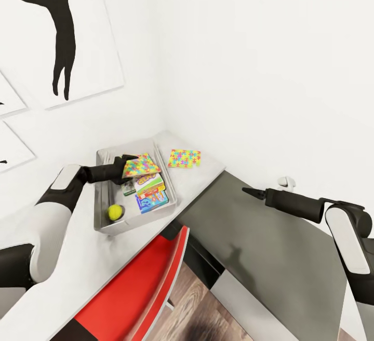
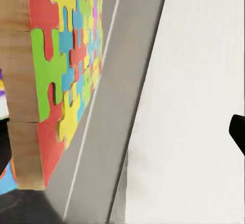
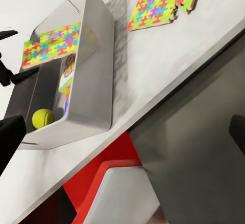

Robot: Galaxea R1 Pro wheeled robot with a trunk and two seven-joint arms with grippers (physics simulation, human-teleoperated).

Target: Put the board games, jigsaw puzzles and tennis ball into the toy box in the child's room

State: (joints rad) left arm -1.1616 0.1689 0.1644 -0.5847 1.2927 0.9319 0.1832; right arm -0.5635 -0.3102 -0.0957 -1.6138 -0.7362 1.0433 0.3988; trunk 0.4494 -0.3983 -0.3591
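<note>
The light grey toy box (image 1: 104, 224) stands on the pale table (image 1: 83, 268) in the corner. Inside it lie the tennis ball (image 1: 115, 212) and the board games (image 1: 150, 194). One jigsaw puzzle (image 1: 141, 165) sits tilted over the games at the box's far end. My left gripper (image 1: 127, 163) is open at its edge, and the board rests against one finger (image 2: 4, 147). In the right wrist view the fingers (image 3: 15, 32) stand spread beside that puzzle (image 3: 53, 44). The second puzzle (image 1: 184, 158) lies flat on the table beyond the box. My right gripper (image 1: 246, 191) hangs open over the dark bed.
A red chair (image 1: 140, 289) is pushed in under the table's front edge. The lower dark grey bed (image 1: 270, 247) adjoins the table on the right. White walls close the corner behind, with black silhouette pictures (image 1: 62, 29) at the left. Wood floor (image 1: 202, 315) shows below.
</note>
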